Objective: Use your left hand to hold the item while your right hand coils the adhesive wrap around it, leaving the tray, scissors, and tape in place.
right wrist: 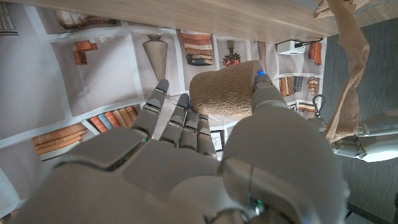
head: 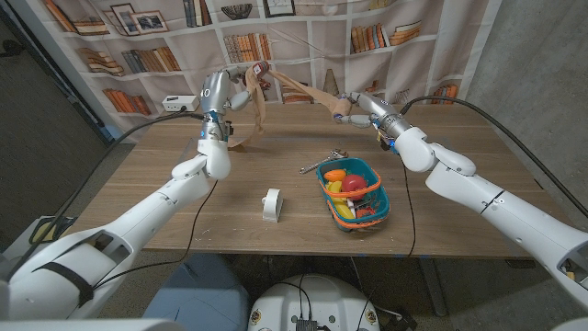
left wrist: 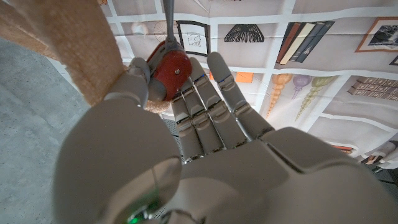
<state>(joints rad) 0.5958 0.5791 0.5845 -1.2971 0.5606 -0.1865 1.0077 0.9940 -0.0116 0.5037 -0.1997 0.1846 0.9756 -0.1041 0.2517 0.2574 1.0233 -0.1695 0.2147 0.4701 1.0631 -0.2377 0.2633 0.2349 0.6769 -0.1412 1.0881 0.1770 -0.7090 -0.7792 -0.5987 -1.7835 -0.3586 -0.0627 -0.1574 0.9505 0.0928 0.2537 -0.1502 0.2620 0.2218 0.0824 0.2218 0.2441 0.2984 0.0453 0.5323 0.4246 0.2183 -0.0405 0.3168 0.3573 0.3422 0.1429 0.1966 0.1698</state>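
Note:
My left hand (head: pixel 223 96) is raised over the far left of the table and grips a red-and-metal item (head: pixel 258 70), with tan wrap wound around it. In the left wrist view the red item (left wrist: pixel 173 67) sits between the fingers (left wrist: pixel 205 106), and the tan wrap (left wrist: pixel 65 43) hangs beside them. A strip of adhesive wrap (head: pixel 303 89) stretches from the item to my right hand (head: pixel 354 106), which holds the tan roll (right wrist: pixel 225 88) between thumb and fingers. A loose loop of wrap (head: pixel 250 131) dangles below the left hand.
A teal tray (head: pixel 374 172) with colourful pieces stands right of the middle. Metal scissors (head: pixel 318 165) lie just beyond its left rim. A white tape roll (head: pixel 272 204) stands near the front middle. A bookshelf backdrop hangs behind the table.

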